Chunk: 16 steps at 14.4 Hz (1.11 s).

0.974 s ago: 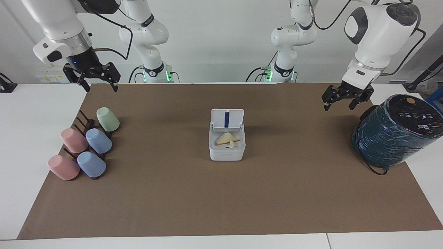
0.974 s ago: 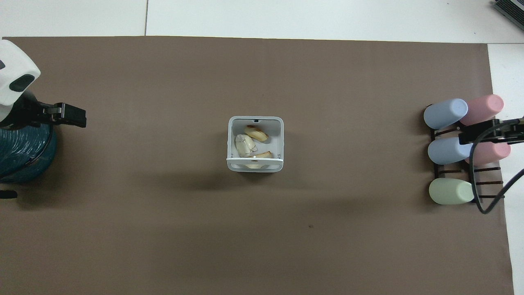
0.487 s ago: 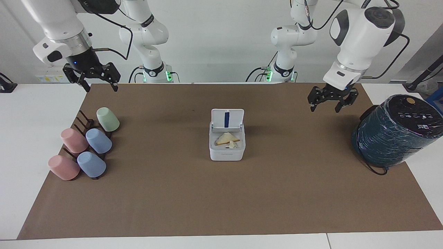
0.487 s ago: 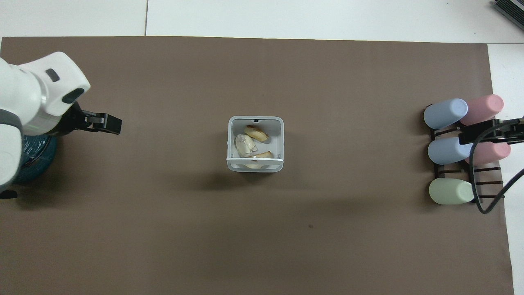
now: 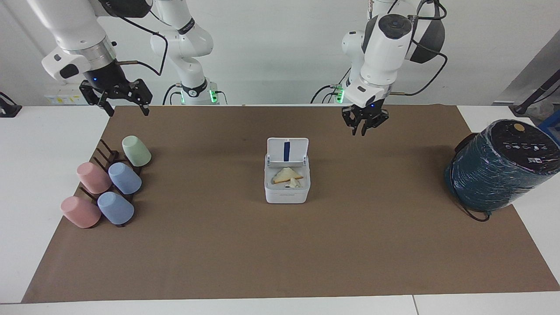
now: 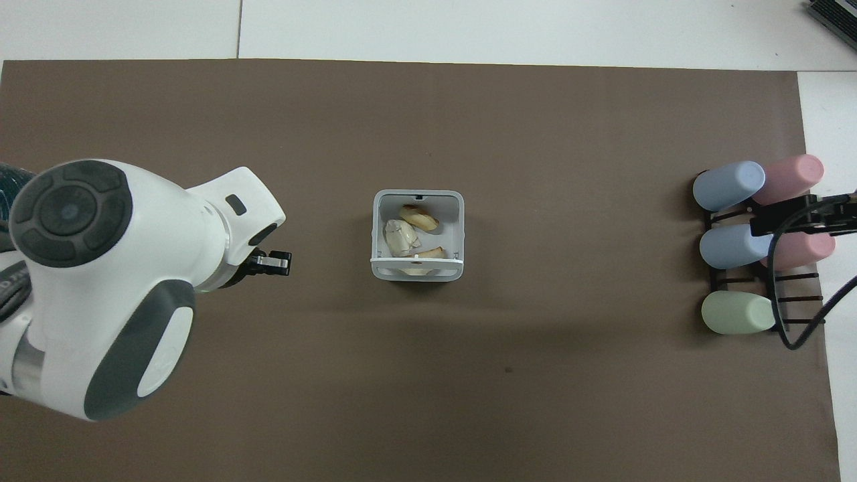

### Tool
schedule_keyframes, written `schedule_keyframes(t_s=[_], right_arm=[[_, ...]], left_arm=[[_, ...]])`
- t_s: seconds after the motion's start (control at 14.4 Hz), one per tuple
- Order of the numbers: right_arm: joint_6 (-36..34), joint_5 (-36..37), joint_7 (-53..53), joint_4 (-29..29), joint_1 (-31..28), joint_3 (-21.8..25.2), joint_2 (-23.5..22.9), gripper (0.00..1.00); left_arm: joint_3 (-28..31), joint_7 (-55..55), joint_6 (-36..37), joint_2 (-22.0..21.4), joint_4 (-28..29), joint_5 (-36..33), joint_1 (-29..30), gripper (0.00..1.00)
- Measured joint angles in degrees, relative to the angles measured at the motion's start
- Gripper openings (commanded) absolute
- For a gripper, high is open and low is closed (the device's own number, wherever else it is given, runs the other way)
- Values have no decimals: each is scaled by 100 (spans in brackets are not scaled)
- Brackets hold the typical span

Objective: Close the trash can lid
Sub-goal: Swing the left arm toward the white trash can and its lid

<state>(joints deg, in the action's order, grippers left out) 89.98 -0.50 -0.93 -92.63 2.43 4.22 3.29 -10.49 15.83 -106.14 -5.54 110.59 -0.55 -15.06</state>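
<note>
The trash can (image 5: 286,189) is a small white square box in the middle of the brown mat, also in the overhead view (image 6: 418,201). Bread scraps lie in it. Its lid (image 5: 287,150) stands upright at the edge nearer the robots, blue stripe showing; from overhead it is a thin edge (image 6: 416,257). My left gripper (image 5: 364,130) is closing and empty in the air over the mat, beside the can toward the left arm's end, apart from the lid; it also shows overhead (image 6: 273,263). My right gripper (image 5: 126,112) is open and waits over the cup rack (image 6: 797,221).
A dark rack (image 5: 105,155) with several pastel cups (image 5: 125,178) lies at the right arm's end. A large dark teal cylinder with a black top (image 5: 498,168) stands at the left arm's end. The brown mat (image 5: 280,253) covers most of the white table.
My left arm has swung from over the teal cylinder toward the can, and its gripper has turned. The can, the lid and the right arm have not moved.
</note>
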Motion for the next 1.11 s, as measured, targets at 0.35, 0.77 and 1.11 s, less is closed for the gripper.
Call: schedule_keyframes(t_s=[0.35, 0.77, 1.11], right_arm=[[0, 0, 0, 0, 0, 0, 0, 100], [0, 0, 0, 0, 0, 0, 0, 100], [0, 0, 0, 0, 0, 0, 0, 100]], left_arm=[[1, 1085, -573, -19, 377, 188, -758, 9], [4, 1786, -1484, 30, 765, 194, -1383, 9], [24, 2251, -2778, 350, 829, 194, -1462, 9]])
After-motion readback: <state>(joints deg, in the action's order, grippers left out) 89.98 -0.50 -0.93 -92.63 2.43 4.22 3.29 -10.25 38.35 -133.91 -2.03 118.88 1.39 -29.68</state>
